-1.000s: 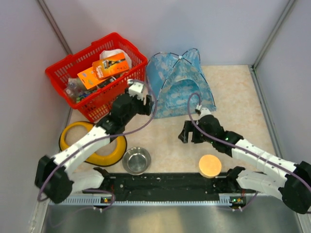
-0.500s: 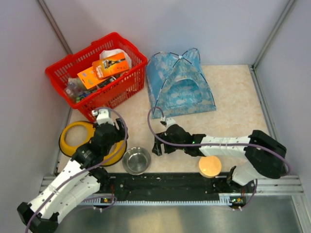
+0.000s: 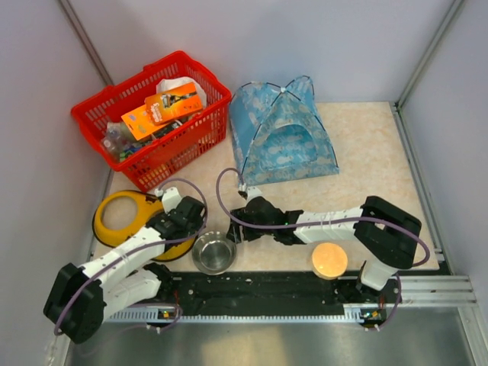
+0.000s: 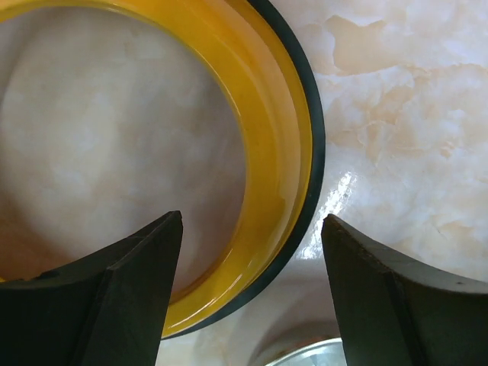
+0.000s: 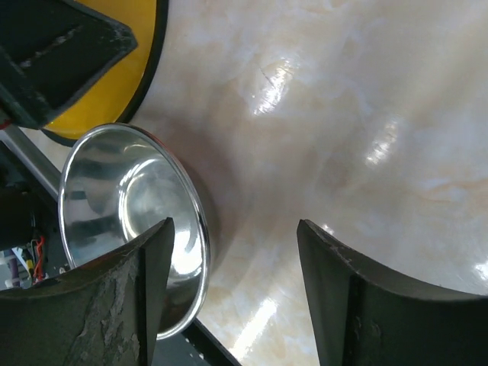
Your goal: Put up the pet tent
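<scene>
The pet tent [image 3: 280, 136], light-blue fabric with a white print, stands upright at the back of the table, its arched doorway facing the arms. Neither gripper touches it. My left gripper [image 3: 194, 227] is low over the right rim of the yellow bowl [image 3: 120, 216] holder. In the left wrist view that gripper [image 4: 252, 229] is open, with the yellow bowl holder's rim [image 4: 268, 191] under the gap. My right gripper [image 3: 235, 232] sits beside the steel bowl [image 3: 213, 253]. In the right wrist view it [image 5: 235, 229] is open, its left finger over the steel bowl's rim [image 5: 200, 229].
A red basket [image 3: 194, 137] full of packets stands at the back left, touching the tent's left side. A round tan disc [image 3: 329, 259] lies near the front rail, right of centre. Grey walls close in the table on the left, back and right.
Both arms have drawn back from the tent to the near side. The left gripper went down to the yellow bowl holder. The right gripper swung left to the steel bowl, and its jaws narrowed.
</scene>
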### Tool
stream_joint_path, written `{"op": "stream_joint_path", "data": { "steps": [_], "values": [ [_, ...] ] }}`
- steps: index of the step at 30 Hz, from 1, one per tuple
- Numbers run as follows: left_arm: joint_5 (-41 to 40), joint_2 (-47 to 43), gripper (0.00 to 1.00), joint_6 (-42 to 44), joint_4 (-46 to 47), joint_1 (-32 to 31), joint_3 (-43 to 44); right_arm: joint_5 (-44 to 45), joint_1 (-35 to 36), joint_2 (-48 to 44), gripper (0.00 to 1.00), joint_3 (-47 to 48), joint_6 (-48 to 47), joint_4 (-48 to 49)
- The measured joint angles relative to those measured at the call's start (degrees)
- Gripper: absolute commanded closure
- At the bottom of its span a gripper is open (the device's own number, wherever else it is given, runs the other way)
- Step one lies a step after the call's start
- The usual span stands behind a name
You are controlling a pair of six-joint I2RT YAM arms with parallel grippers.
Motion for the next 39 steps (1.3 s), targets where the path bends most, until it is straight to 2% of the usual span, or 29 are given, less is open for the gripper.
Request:
{"op": "stream_joint_path", "data": {
  "steps": [2, 5, 14, 15, 19, 25, 30, 34, 39],
  "values": [
    [0.37, 2.03, 0.25, -0.66, 1.57, 0.55, -0.44, -0.02, 0.44, 1.18, 0.46, 1.11, -0.28, -0.04],
    [1.22, 3.28, 0.30, -1.14, 3.91, 1.31, -0.52, 0.00, 1.03, 2.29, 0.51, 1.99, -0.74, -0.20],
    [5.49, 3.74, 0.35, -0.02, 9.27, 2.23, -0.94, -0.81, 2.54, 3.45, 0.52, 2.08, -2.36, -0.70],
    [5.99, 4.02, 0.35, 0.22, 9.79, 2.23, -0.94, -1.07, 2.60, 3.80, 0.55, 2.08, -2.47, -0.72],
    [8.22, 5.11, 0.36, 1.29, 11.78, 2.29, -0.94, -1.86, 2.89, 5.09, 0.81, 2.08, -2.56, -1.01],
    [12.48, 6.47, 0.42, 1.88, 14.27, 2.38, -0.63, -1.27, 3.06, 4.46, 0.91, 1.90, -1.42, -2.03],
    [19.45, 13.00, 0.47, 1.16, 18.29, 2.45, 1.77, 2.32, 3.17, -0.66, 1.00, -0.61, -0.66, -6.21],
    [23.28, 17.97, 0.48, -0.42, 22.93, 1.68, 3.54, 6.78, 3.15, -7.74, 1.00, -4.02, -0.02, -11.82],
    [24.41, 22.18, 0.48, -1.95, 25.46, -2.34, 6.45, 10.62, 0.55, -18.95, 1.00, -8.98, 0.35, -18.60]
  ]
}}
